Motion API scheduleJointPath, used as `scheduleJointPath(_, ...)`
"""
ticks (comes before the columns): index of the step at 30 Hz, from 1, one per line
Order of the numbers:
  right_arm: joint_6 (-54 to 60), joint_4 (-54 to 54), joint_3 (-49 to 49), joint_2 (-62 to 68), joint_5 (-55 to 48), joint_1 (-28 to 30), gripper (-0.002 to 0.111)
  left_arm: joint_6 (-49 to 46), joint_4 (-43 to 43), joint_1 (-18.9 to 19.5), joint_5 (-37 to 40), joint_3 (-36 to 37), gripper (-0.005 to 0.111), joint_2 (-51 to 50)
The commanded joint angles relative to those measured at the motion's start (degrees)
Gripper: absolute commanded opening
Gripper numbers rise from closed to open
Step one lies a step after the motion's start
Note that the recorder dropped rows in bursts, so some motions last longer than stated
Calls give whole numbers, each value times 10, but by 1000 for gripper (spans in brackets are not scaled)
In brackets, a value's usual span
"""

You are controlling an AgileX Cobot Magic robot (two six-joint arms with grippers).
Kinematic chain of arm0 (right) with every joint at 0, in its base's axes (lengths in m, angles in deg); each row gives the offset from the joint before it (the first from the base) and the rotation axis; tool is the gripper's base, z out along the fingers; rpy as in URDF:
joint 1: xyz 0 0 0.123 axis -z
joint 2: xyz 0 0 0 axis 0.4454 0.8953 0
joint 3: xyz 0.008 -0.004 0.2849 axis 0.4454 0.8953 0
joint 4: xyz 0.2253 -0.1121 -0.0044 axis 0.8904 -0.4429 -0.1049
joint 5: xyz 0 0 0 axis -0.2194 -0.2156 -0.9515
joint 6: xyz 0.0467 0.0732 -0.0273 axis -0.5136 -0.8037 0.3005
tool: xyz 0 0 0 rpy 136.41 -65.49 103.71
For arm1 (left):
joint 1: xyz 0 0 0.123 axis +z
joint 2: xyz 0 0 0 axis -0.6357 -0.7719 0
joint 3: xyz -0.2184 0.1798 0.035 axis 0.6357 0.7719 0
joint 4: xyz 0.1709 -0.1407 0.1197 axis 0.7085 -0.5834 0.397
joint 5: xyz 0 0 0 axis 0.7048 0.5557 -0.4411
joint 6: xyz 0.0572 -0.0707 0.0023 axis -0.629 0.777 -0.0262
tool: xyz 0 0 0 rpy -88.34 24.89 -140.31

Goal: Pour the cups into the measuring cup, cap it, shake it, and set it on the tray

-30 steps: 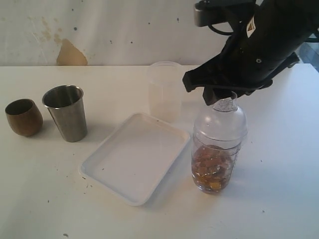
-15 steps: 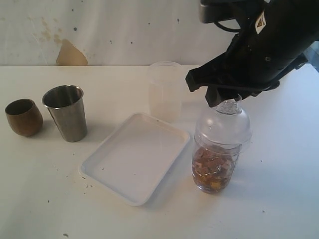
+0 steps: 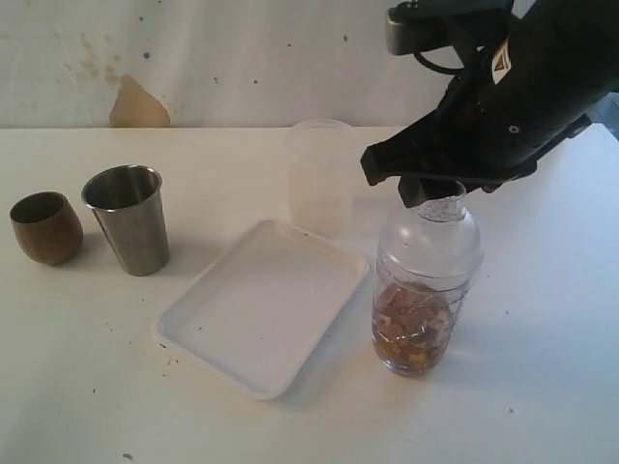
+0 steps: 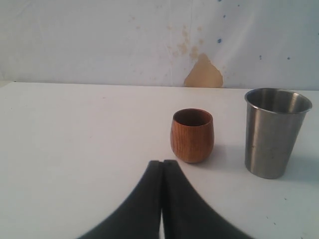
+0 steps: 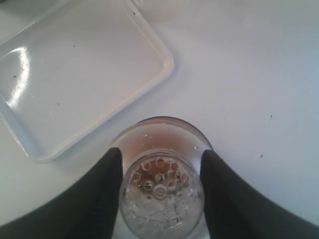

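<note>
Shallow white tray (image 3: 256, 309), widest item on the white table (image 3: 542, 387), lying diagonal and bare at centre. Just beside its right-hand edge, upright on the table and not yet on the tray: clear measuring cup (image 3: 382, 319), lower part loaded with amber-brown pieces (image 3: 414, 333), domed cap (image 3: 430, 242) seated on the rim. Directly above, right gripper (image 3: 432, 186), pinching the cap's narrow neck, one black finger (image 5: 99, 199) on each side in the right wrist view. Behind the tray, frosted container (image 3: 319, 179). Well apart on the left, steel tumbler (image 3: 128, 220) and, beside it without touching, wooden cup (image 3: 45, 227). Facing those two, left gripper (image 4: 162, 169), tips pressed together, holding nothing.

Likely handles as thin, stiff, slick plastic, light up top and weighted low by its fill. Probably safest gripped around the straight wall just under the dome's seam. Held by the neck alone, liable to shed the cap or swing.

No brand or readable writing anywhere. Graduation marks too faint to make out. Small white-and-orange sticker (image 3: 500, 60) on the right arm (image 3: 542, 106), illegible.
</note>
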Motion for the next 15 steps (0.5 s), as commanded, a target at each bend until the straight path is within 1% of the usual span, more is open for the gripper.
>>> scheduleJointPath(1, -3, 4, 8, -5, 11, 0, 0, 3, 3, 0, 1, 3, 0, 2)
scheduleJointPath(8, -3, 0, 33, -2, 15, 0, 0, 3, 3, 0, 1, 3, 0, 2)
scheduleJointPath(15, -3, 0, 36, -2, 17, 0, 0, 3, 3, 0, 1, 3, 0, 2)
